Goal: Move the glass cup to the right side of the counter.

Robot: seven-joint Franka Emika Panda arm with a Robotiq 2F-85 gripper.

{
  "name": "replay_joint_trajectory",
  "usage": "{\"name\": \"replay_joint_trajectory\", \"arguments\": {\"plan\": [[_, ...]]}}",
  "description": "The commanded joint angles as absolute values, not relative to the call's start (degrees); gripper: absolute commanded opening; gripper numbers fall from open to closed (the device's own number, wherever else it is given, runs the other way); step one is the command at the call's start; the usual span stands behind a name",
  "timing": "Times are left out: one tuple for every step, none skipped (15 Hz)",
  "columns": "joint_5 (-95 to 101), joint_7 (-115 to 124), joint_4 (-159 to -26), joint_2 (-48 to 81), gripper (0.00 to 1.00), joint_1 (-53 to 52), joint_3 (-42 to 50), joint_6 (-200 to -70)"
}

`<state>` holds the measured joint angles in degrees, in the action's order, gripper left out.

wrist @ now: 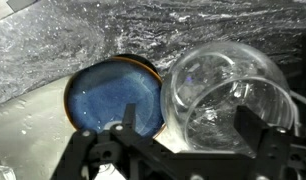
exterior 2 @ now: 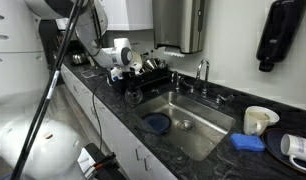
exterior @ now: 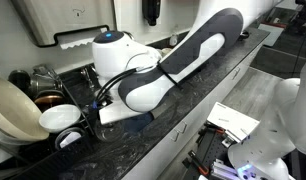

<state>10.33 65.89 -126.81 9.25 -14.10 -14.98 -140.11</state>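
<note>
The glass cup point(wrist: 223, 80) is clear and round and fills the right half of the wrist view, lying tilted near my fingers. My gripper point(wrist: 208, 130) is open, one finger clear of its left wall and the other over its right part. Below it to the left lies the blue round dish point(wrist: 113, 95), with the black veined counter point(wrist: 193, 30) beyond. In an exterior view my gripper point(exterior 2: 128, 92) hangs at the sink's left end, over the counter point(exterior 2: 233, 157). In an exterior view my gripper point(exterior: 108, 112) is beside the white bowl point(exterior: 59, 118).
The steel sink point(exterior 2: 198, 128) holds the blue dish point(exterior 2: 158, 123), with a faucet point(exterior 2: 203, 72) behind it. A dish rack with dishes point(exterior 2: 153, 70) stands behind my gripper. A white mug point(exterior 2: 258, 120) and a blue sponge point(exterior 2: 248, 143) are right of the sink.
</note>
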Motion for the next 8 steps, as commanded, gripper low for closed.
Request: {"name": "replay_joint_trajectory", "arguments": {"plan": [[15.7, 71.3, -123.5, 12.7, 0.75, -17.2, -11.8, -138.3], [16.6, 72.2, -123.0, 13.1, 0.72, -17.7, -11.4, -137.3], [17.3, 73.0, -122.5, 13.4, 0.66, -18.1, -11.0, -136.6], [17.8, 73.6, -122.1, 13.8, 0.58, -18.5, -10.7, -136.1], [17.8, 73.8, -121.7, 14.2, 0.51, -18.8, -10.6, -135.8], [17.9, 74.1, -121.4, 14.5, 0.43, -19.1, -10.4, -135.4], [17.7, 74.1, -121.0, 14.7, 0.37, -19.2, -10.4, -134.9], [17.5, 74.1, -120.7, 14.9, 0.31, -19.4, -10.3, -134.5]]}}
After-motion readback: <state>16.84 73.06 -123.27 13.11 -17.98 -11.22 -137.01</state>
